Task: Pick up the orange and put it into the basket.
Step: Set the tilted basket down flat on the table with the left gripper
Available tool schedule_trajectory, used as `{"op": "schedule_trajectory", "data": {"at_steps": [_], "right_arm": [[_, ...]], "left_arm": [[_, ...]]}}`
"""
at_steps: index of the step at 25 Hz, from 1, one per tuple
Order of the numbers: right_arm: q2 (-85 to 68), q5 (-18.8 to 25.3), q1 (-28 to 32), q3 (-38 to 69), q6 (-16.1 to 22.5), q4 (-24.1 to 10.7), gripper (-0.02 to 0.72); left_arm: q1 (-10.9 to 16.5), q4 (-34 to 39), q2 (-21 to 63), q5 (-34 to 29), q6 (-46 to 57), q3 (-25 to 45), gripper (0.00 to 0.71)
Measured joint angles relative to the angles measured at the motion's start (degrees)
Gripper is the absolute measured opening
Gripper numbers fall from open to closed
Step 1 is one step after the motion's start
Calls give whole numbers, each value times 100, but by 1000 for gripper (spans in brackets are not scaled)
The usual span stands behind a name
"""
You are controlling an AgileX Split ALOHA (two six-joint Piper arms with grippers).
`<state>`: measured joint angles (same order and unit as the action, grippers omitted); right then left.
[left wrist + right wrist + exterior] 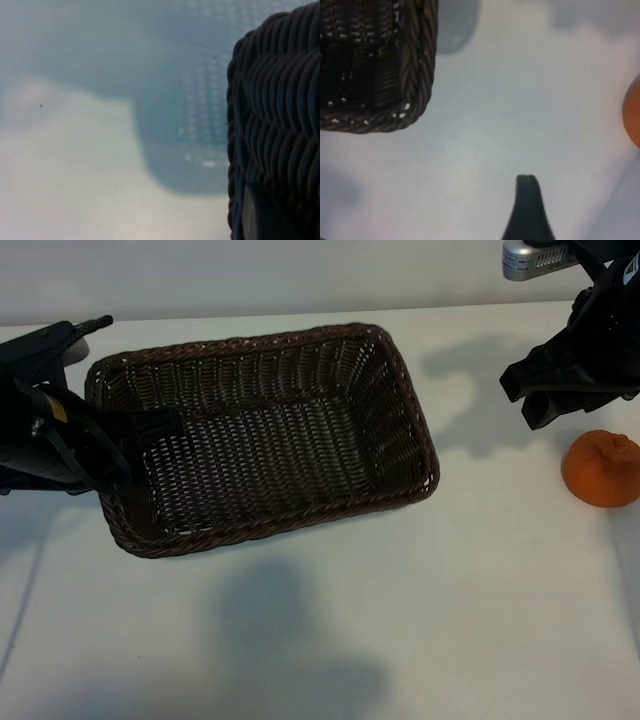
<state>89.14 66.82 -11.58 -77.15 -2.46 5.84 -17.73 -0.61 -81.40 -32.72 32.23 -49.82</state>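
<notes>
Exterior view shows the left end effector [150, 427] pinching the basket [300, 370] at its left rim, fingertips hard to make out. Right end effector [545, 390], spread, hangs high and to the left of the orange [601, 468], right of the basket on the worktop [400, 620].

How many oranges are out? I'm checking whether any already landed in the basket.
1. The orange sits on the table right of the basket, whose visible interior holds none.
</notes>
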Motion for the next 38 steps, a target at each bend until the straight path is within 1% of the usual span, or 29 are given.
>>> {"op": "schedule_trajectory", "data": {"at_steps": [5,7,8,10,15,17,19,23,30,32,36,38], "right_arm": [[0,5,0,0,0,0,504],[0,5,0,0,0,0,504],[0,5,0,0,0,0,504],[0,5,0,0,0,5,504],[0,5,0,0,0,5,504],[0,5,0,0,0,5,504],[0,5,0,0,0,5,504],[0,10,0,0,0,5,504],[0,10,0,0,0,5,504],[0,10,0,0,0,5,504],[0,10,0,0,0,5,504],[0,10,0,0,0,5,504]], "left_arm": [[0,-163,0,157,-101,0,147],[56,-351,0,267,-280,0,147],[118,-517,0,310,-459,0,147],[339,-888,-6,296,-942,-36,147],[927,-2137,-314,-390,-2904,-593,147],[1057,-2520,-500,-692,-3462,-910,147],[1119,-2688,-728,-906,-3730,-1175,147],[1132,-2711,-1162,-1027,-3791,-1528,146],[1107,-2812,-1869,-1033,-3804,-1878,146],[1013,-2812,-2033,-1027,-3804,-2024,146],[710,-2829,-2306,-1022,-3804,-2330,146],[601,-2855,-2439,-1027,-3785,-2465,146]]}}
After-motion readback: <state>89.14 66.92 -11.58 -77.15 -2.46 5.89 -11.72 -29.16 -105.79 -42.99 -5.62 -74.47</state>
